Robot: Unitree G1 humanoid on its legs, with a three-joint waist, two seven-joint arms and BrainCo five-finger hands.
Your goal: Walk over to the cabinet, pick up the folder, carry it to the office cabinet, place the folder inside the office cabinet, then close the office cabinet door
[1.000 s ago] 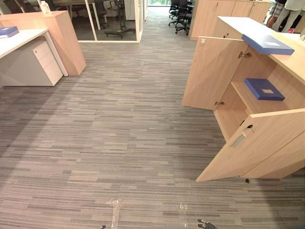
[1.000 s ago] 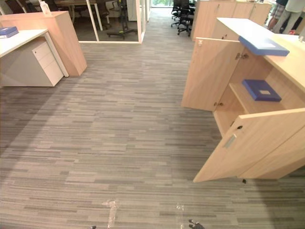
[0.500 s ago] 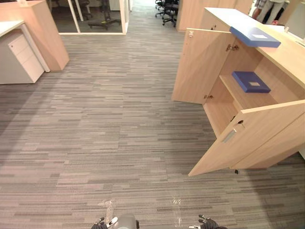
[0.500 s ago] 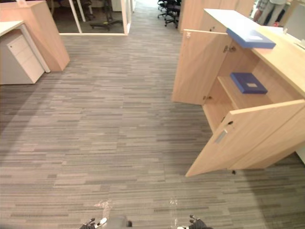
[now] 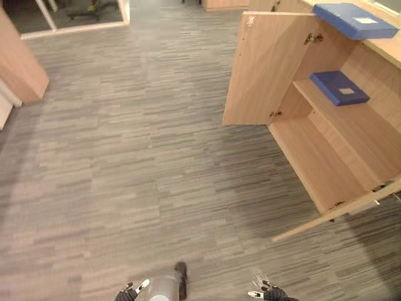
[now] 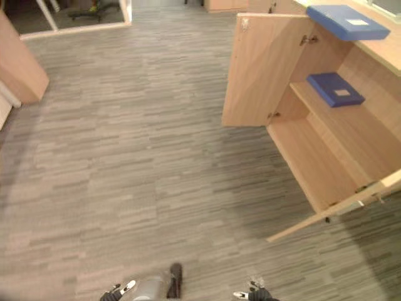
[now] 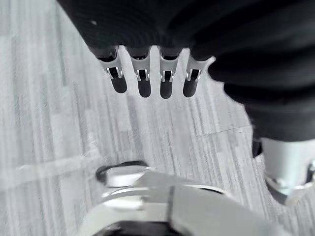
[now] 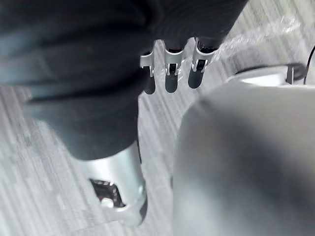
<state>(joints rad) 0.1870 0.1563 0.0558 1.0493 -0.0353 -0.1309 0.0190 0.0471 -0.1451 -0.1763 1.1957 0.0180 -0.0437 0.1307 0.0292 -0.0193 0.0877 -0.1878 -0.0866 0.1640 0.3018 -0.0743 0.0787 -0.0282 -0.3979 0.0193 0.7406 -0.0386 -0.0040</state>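
The head views' lower edge cuts off the left hand [image 5: 128, 293] and right hand [image 5: 266, 293], and their right edge crops the near cabinet door [image 5: 363, 202]

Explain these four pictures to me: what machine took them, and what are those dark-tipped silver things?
This is a humanoid robot on two legs, standing on office carpet. The two wide pictures come from twin cameras on its head, looking down. To its right is a wooden cabinet with both doors open; a blue folder lies on its shelf and a second folder on its top. The two close pictures come from cameras on its wrists: the silver, dark-tipped fingers belong to its left hand and right hand. Both hands hang open and hold nothing.
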